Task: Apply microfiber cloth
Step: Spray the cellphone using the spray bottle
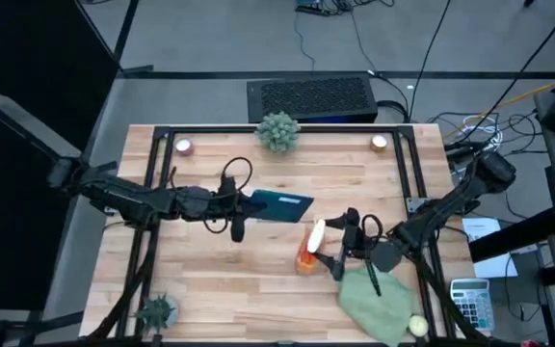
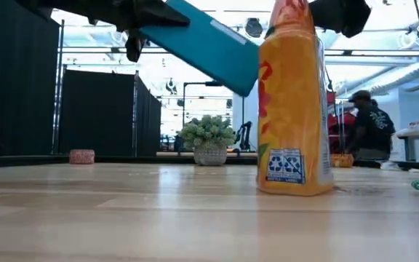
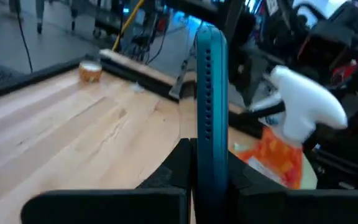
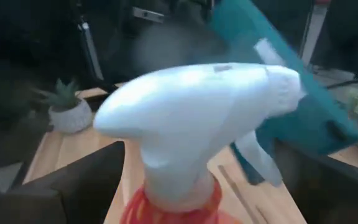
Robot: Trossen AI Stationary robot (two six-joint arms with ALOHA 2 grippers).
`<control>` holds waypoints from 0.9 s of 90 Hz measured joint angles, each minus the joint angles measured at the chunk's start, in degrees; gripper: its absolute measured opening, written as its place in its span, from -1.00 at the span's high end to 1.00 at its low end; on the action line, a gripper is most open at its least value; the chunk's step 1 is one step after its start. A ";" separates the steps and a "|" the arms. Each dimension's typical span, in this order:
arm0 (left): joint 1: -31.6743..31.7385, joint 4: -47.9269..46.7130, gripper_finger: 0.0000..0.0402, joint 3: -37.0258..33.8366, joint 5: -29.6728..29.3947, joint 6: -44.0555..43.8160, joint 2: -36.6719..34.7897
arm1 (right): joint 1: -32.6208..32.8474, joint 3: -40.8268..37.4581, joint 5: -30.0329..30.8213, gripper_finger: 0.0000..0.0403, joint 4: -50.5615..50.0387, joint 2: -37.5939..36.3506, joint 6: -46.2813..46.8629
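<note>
Pale plank table [image 1: 258, 280] under a black frame, with a bright workshop beyond and one person [image 2: 369, 124] standing far back. Took the orange spray bottle [image 1: 308, 253] as the landmark, upright near the table's middle.

Found the left gripper [image 1: 247, 203] up and to the left of the bottle, clear of the wood, fingers [image 3: 173, 174] pressed onto the near edge of a teal tablet [image 1: 284, 204] and holding it slanted in the air. Found the right gripper [image 1: 340, 251] right at the bottle's white trigger head, one side either way of it. Could not tell whether clamped or merely straddling.

Saw the microfiber cloth [image 1: 379, 304] lying rumpled on the table just right of the bottle and nearer the front edge, beneath the right arm and ungripped.

Judged the step in hand to be spraying the tablet. Would have done best to finish that, let the bottle stand without tipping it, then reach back for the cloth, pinch a raised fold rather than a flat patch, and carry it to the tablet's face while the left grip kept steady, wiping with light pressure so the tablet could not twist out.

Counted one cloth, one tablet, one bottle, two plants — a round plant ball [image 1: 277, 130] and a small spiky plant [image 1: 157, 310] — two little candles [image 1: 183, 146] and one pale ball [image 1: 417, 326].
</note>
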 joint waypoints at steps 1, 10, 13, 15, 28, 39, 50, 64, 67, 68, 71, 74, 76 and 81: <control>0.09 0.46 0.95 0.00 0.00 0.29 0.10 | -0.03 0.00 0.01 -0.94 0.08 0.09 0.00; 1.47 3.92 0.95 0.53 1.74 2.52 1.84 | -0.07 0.00 0.06 -0.94 0.03 0.73 0.09; 1.89 4.90 0.95 1.27 2.93 2.89 3.08 | -0.05 0.00 0.07 -0.94 0.40 0.81 0.07; 2.18 5.67 0.95 1.85 3.79 3.20 4.03 | -0.05 0.00 0.08 -0.94 0.70 0.82 0.05; 3.44 7.41 0.95 6.57 7.84 6.49 11.23 | 0.10 0.00 -0.12 -0.94 0.99 0.82 0.02; 4.20 7.84 0.95 11.26 10.60 8.90 16.07 | 0.24 0.00 -0.16 -0.94 1.08 0.82 0.00; 4.85 8.91 0.95 15.69 13.22 10.22 19.58 | 0.22 0.00 -1.44 -0.94 1.25 0.82 0.02; 4.86 8.69 0.95 19.19 14.48 11.41 21.83 | 0.22 0.00 -1.50 -0.94 1.24 0.82 0.00; 4.86 8.73 0.95 19.58 15.41 11.34 21.96 | 0.22 0.00 -1.50 -0.92 1.25 0.82 0.00; 4.86 8.79 0.95 19.64 15.63 11.33 21.97 | 0.22 0.00 -1.50 -0.92 1.26 0.82 -0.01; 4.84 8.78 0.95 19.67 15.81 11.37 21.97 | 0.22 0.00 -1.58 -0.89 1.26 0.82 0.00; 4.84 8.71 0.95 19.67 15.85 11.35 21.97 | 0.22 0.00 -1.69 -0.86 1.26 0.82 0.00; 4.84 8.70 0.95 19.67 15.93 11.32 21.97 | 0.27 0.00 -1.65 -0.84 1.23 0.82 -0.02; 4.84 8.54 0.95 19.67 16.12 11.24 21.97 | 0.32 0.00 -1.45 -0.75 1.20 0.82 0.00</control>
